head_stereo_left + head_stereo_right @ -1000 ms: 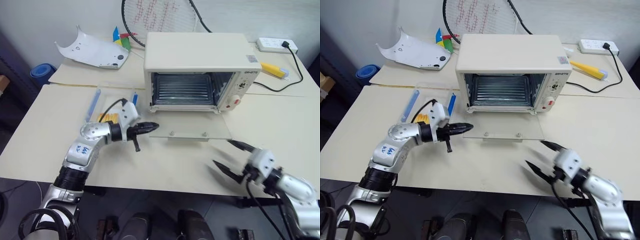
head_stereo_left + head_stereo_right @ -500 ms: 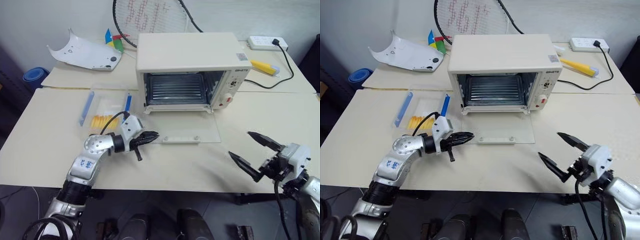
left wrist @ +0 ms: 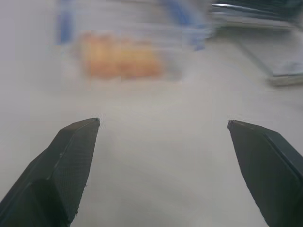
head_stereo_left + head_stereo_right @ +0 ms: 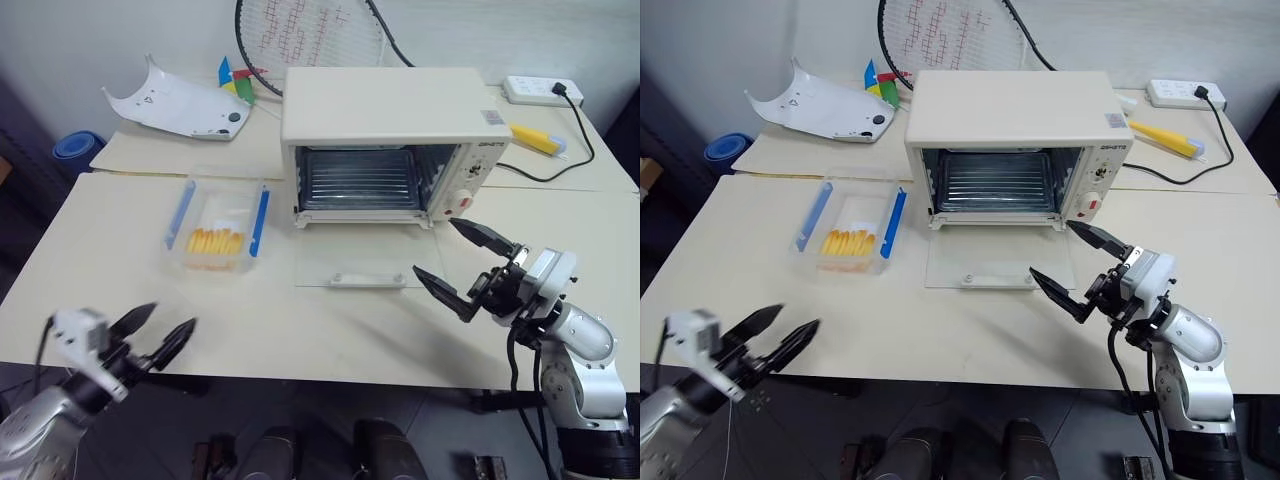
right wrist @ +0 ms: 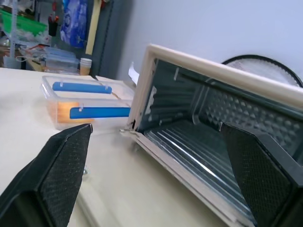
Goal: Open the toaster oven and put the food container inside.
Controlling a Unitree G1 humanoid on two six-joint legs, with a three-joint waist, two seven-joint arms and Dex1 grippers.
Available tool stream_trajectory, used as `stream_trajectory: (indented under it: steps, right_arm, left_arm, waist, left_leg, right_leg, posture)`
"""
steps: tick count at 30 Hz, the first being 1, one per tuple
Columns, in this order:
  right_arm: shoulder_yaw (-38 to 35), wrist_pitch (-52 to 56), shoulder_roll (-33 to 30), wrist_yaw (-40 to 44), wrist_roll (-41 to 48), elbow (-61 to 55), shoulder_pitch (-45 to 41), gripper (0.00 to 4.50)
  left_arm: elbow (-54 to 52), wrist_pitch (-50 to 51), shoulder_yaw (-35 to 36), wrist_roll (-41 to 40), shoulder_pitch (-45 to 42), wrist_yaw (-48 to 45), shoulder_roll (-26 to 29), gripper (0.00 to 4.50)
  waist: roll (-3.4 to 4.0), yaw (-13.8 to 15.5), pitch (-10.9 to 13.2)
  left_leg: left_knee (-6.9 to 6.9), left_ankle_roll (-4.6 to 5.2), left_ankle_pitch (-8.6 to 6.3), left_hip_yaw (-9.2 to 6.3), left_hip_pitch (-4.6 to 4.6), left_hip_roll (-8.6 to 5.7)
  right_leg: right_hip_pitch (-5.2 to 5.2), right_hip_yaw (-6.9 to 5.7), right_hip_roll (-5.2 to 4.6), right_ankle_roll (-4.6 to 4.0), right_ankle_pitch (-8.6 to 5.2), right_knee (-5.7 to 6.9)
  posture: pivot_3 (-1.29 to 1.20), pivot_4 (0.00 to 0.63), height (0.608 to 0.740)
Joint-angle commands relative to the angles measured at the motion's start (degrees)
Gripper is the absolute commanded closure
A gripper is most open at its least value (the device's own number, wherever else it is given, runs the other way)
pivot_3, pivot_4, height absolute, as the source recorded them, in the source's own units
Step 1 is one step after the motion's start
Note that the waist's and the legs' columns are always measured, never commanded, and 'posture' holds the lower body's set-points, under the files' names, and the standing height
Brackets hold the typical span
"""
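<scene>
Left gripper [image 4: 160,335] sits low at the near left table edge, pointing roughly level across the cream table [image 4: 100,270], fingers spread wide, nothing between them. Its arm is cut off by the frame corner, mostly just the white wrist block visible. Right gripper [image 4: 467,267] is raised over the table in front of the oven's right side, aimed up and toward the oven mouth, black fingers also splayed apart, empty.

Cream-white boxy toaster oven [image 4: 395,110] stands mid-table, glass drop-down door [image 4: 362,258] lying flat open on the tabletop, wire rack visible inside, red knobs on its right panel. Small clear rectangular plastic food container [image 4: 218,224] with blue side clips and yellow-orange food strips rests on the table just left of the oven, apart from both grippers, not inside.

Left wrist view is heavily blurred: container [image 3: 118,56] reads as an orange smear with blue streaks. The glass door is nearly see-through, edges faint. Right wrist view shows oven interior [image 5: 208,137] with the container [image 5: 80,101] beside it.
</scene>
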Motion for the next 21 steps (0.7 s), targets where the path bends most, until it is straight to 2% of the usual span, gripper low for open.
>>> stream_trajectory:
  steps: [1, 3, 5, 7, 10, 16, 21]
  right_arm:
    - [1.0, -0.4, -0.7, 1.4, 0.0, -0.2, -0.6, 0.00]
    - [1.3, 0.0, -1.0, 1.7, -0.1, 0.1, -0.8, 0.00]
    - [1.6, 0.1, -1.1, 1.8, -0.1, 0.3, -1.0, 0.00]
    - [1.7, 0.3, -1.1, 2.0, 0.0, 0.5, -1.1, 0.00]
    - [2.2, 0.2, -1.0, 2.6, -0.1, 1.2, -1.4, 0.00]
    - [3.2, -0.3, -0.5, 3.2, -0.9, 2.8, -2.1, 0.00]
    - [3.8, 0.0, -0.4, 2.9, -1.0, 2.3, -1.5, 0.00]
  left_arm:
    - [-6.0, 1.5, 2.6, -5.9, -1.2, 4.8, -0.6, 0.04]
    - [-7.9, 4.9, 2.7, -10.9, -3.5, 8.2, 0.5, 0.04]
    - [-8.5, 17.6, 3.0, -18.8, -6.1, 21.2, 3.8, 0.04]
    - [-8.5, 20.8, 2.6, -25.2, -9.0, 26.1, 5.5, 0.04]
    - [-6.1, 25.9, 0.2, -40.4, -15.3, 43.7, 9.3, 0.04]
    - [-1.4, 18.9, -8.1, -62.1, -28.1, 75.3, 12.7, 0.04]
    - [3.0, 14.5, -16.8, -67.3, -36.2, 91.9, 13.3, 0.04]
  waist:
    - [-0.02, 0.5, 0.0]
    - [-0.03, 0.7, 0.0]
    - [-0.05, 0.5, 0.0]
    - [-0.03, 0.0, 0.0]
    - [-0.05, -0.4, 0.0]
    - [-0.06, -0.5, 0.0]
    - [-0.07, -0.2, 0.0]
  left_leg:
    - [0.01, 0.00, 0.00, -0.03, -0.01, 0.00]
    - [0.02, 0.00, 0.00, -0.05, -0.02, 0.00]
    - [0.03, 0.00, 0.00, -0.05, -0.01, 0.00]
    - [-0.05, -0.01, 0.00, -0.03, 0.10, 0.00]
    - [-0.10, -0.06, -0.02, -0.01, 0.17, 0.02]
    - [-0.05, -0.11, 0.00, 0.01, 0.24, 0.01]
    - [-0.04, -0.12, 0.00, 0.05, 0.24, -0.02]
  right_leg:
    - [0.00, -0.02, -0.01, 0.00, 0.00, 0.00]
    - [0.03, -0.04, -0.02, -0.01, 0.00, -0.01]
    - [0.04, -0.03, -0.02, -0.03, 0.02, 0.00]
    - [0.04, 0.02, -0.01, -0.03, 0.02, 0.08]
    - [0.01, 0.04, 0.04, -0.04, 0.02, 0.18]
    - [-0.04, 0.09, 0.05, -0.04, 0.02, 0.37]
    - [-0.06, 0.11, 0.05, -0.04, 0.02, 0.39]
  posture:
    - [0.00, 0.150, 0.740]
    - [0.00, 0.150, 0.740]
    - [0.00, 0.150, 0.740]
    - [0.00, 0.150, 0.740]
    - [0.00, 0.150, 0.740]
    - [0.00, 0.150, 0.740]
    - [0.00, 0.150, 0.740]
